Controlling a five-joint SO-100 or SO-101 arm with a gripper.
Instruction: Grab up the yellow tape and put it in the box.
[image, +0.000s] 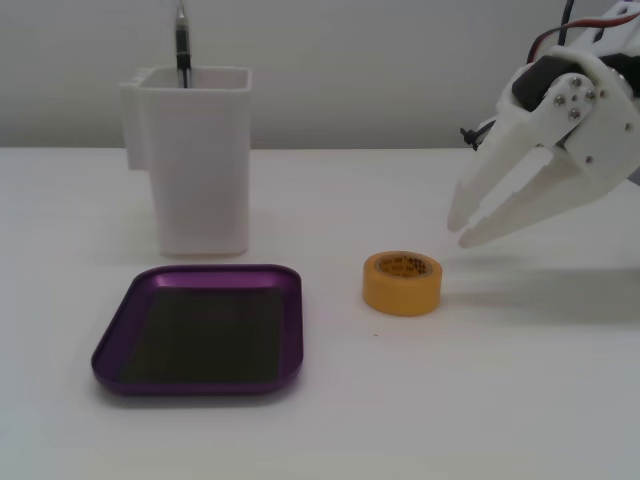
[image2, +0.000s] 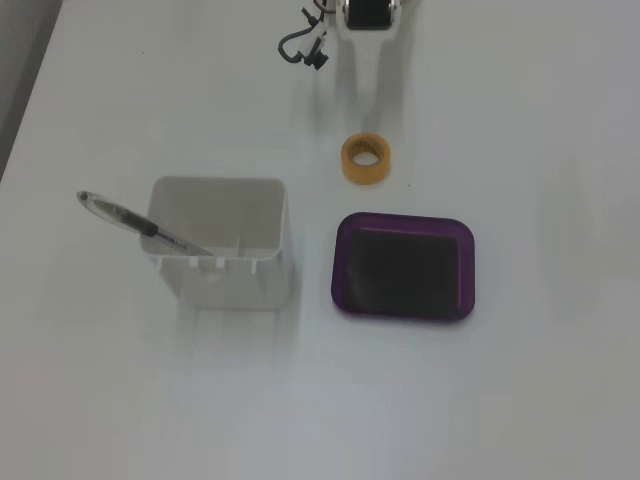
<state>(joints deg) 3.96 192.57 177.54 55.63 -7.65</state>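
Note:
The yellow tape (image: 401, 283) lies flat on the white table, its printed core facing up; it also shows in the other fixed view (image2: 366, 160). The box, a shallow purple tray (image: 296, 335) with a dark bottom, lies empty to the tape's left in a fixed view, and a short gap below the tape in the other fixed view (image2: 339, 270). My white gripper (image: 462, 231) hangs in the air above and to the right of the tape, fingertips pointing down-left. Its jaws are a little apart and hold nothing. In the top-down fixed view its white fingers hardly show against the table.
A tall white square container (image: 195, 160) with a pen (image: 182, 45) stands behind the tray; it also shows in the other fixed view (image2: 222, 243). A black cable (image2: 303, 45) lies by the arm's wrist (image2: 368, 12) at the top edge.

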